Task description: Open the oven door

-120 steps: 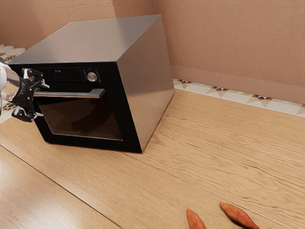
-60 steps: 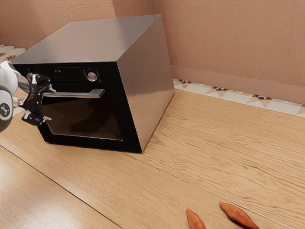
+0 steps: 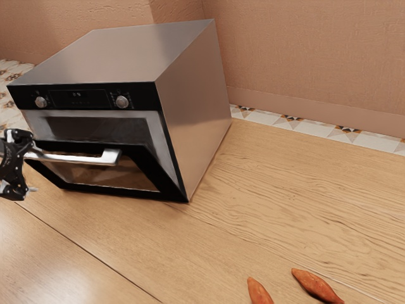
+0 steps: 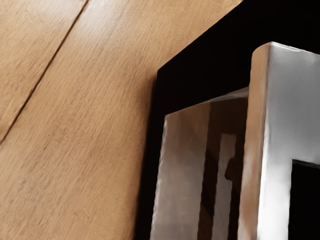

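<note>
Oven [image 3: 199, 101] on table [image 3: 278, 196] – sweet potatoes [image 3: 316, 285], perhaps, at exterior view's lower right.

Pinkish-tan textured walls [image 3: 304, 57], patterned tile strip [image 3: 316, 128] along their foot, pale wood-grain tabletop [image 3: 272, 190] below.

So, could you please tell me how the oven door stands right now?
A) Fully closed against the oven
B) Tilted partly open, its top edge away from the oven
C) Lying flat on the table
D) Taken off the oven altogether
B: the oven door leans outward at its top, baring the frame below the knobs.
</note>
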Robot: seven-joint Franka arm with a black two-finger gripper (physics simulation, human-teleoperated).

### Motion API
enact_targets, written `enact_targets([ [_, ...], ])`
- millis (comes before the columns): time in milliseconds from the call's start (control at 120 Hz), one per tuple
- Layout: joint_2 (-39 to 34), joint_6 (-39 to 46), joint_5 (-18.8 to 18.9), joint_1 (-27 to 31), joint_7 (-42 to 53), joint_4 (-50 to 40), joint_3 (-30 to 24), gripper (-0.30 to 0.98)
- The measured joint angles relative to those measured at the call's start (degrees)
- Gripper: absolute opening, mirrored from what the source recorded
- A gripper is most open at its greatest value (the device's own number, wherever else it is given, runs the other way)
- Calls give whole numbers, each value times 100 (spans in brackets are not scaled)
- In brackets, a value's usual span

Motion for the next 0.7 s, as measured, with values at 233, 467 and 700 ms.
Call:
enact_targets([
  [233, -1265, -41, -472, 933, -14, -752, -1418, 68],
  [467, 1133, -3091, 857, -3126, 100, 4414, -798, 68],
  [700, 1825, -5169, 1395, -4839, 906, 4678, 210, 69],
])
